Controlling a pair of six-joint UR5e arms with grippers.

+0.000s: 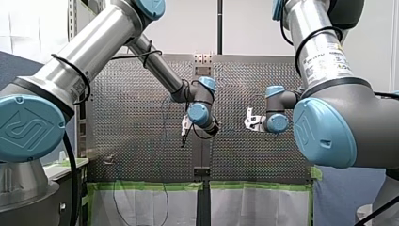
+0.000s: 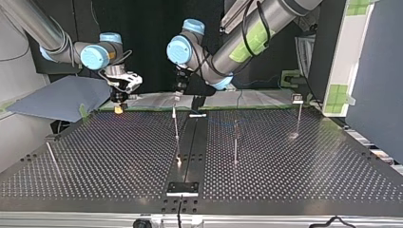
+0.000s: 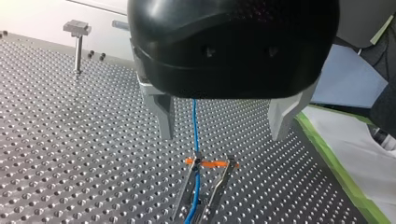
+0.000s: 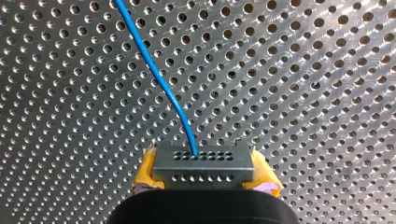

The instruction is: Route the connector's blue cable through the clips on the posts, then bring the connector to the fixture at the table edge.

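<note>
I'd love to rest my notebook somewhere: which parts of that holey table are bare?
Top view: bare plate lies between the leaning post and the middle post, and in the near right corner past the short post. The far edge is crowded: both jaws and the blue cable.

Perforated metal table (image 2: 309, 166) was dull grey, and light glinted off its holes. Front view: a pale wall (image 1: 188, 23) stood behind, with a dark upright pole (image 1: 219, 23) against it. Green tape (image 1: 150, 185) ran along the table edge nearest the camera, with white sheets (image 1: 141, 207) just past it. Top view: black backdrop (image 2: 142, 33) behind the table. A grey-blue sheet (image 2: 57, 97) lay at the left. At the right stood a white panel (image 2: 351, 52) with green tape squares and a dark blue partition (image 2: 380, 95).
</note>
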